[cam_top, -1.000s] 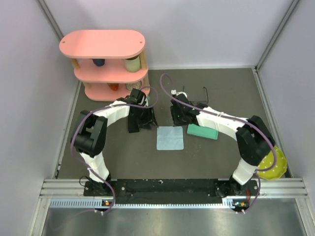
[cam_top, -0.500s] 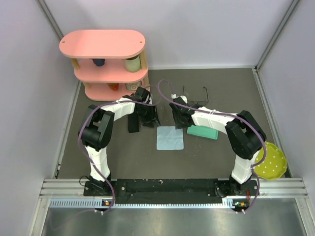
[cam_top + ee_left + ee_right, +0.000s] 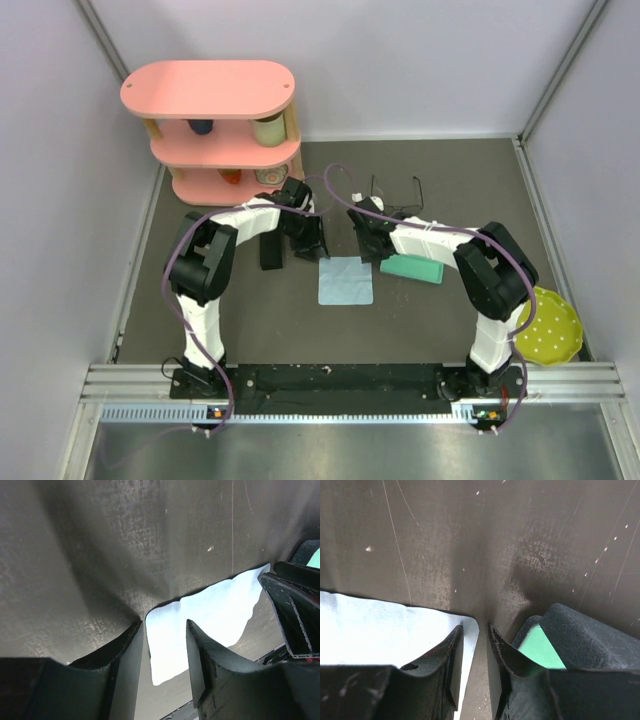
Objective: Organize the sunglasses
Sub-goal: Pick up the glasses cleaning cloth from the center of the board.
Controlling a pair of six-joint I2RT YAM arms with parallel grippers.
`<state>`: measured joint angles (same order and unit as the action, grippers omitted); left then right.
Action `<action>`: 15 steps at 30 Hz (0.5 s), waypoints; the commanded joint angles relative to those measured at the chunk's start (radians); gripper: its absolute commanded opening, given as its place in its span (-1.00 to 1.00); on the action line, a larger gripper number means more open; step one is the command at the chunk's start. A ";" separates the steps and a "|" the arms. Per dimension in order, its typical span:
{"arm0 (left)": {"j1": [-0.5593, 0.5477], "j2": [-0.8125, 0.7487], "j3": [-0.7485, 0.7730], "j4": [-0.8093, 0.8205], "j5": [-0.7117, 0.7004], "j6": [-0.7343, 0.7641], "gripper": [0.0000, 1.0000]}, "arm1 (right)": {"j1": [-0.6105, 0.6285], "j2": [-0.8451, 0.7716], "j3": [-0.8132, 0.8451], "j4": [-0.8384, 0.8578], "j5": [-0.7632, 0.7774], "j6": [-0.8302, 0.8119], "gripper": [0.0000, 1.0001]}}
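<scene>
1. At the far corners of the cloth (image 3: 346,281): left jaws spread astride one corner, right jaws narrowed to a slit, nothing pinched yet.
2. Wire sunglasses (image 3: 408,203) lie beyond on the worktop, untouched.
3. Likely step: cloth pickup. The next move calls for closing and lifting together.

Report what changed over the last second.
Both arms swung their elbows inward. The left pincer and the right pincer closed in on the two far corners of the light blue cloth, one on each, with their jaws narrowing. Neither has visibly clamped the cloth yet. The cloth, the green case, the black case and the pink shelf stayed put.
</scene>
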<state>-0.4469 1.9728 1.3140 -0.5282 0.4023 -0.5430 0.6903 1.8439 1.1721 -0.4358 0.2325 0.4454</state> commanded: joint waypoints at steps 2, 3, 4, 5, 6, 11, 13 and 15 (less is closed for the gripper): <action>-0.016 0.018 0.014 -0.027 -0.022 0.018 -0.11 | -0.008 0.034 0.009 0.037 -0.019 -0.010 -0.58; -0.018 0.017 0.013 -0.027 -0.022 0.017 -0.11 | -0.008 0.037 0.012 0.037 -0.022 -0.011 -0.62; -0.018 0.018 0.013 -0.027 -0.022 0.018 -0.11 | -0.008 0.038 0.012 0.037 -0.024 -0.010 -0.66; -0.019 0.018 0.013 -0.027 -0.019 0.021 -0.12 | -0.008 0.041 0.015 0.037 -0.027 -0.011 -0.73; -0.019 0.020 0.013 -0.030 -0.019 0.021 -0.13 | -0.008 0.043 0.017 0.037 -0.033 -0.010 -0.76; -0.021 0.020 0.008 -0.033 -0.026 0.031 -0.20 | -0.008 0.044 0.024 0.042 -0.053 -0.013 -0.94; -0.022 0.021 0.007 -0.035 -0.025 0.031 -0.25 | -0.008 0.044 0.027 0.042 -0.058 -0.013 -0.98; -0.024 0.024 0.008 -0.035 -0.026 0.032 -0.27 | -0.008 0.049 0.034 0.040 -0.067 -0.013 -1.00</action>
<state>-0.4622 1.9736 1.3148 -0.5488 0.3943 -0.5312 0.6849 1.8492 1.1759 -0.4225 0.2096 0.4305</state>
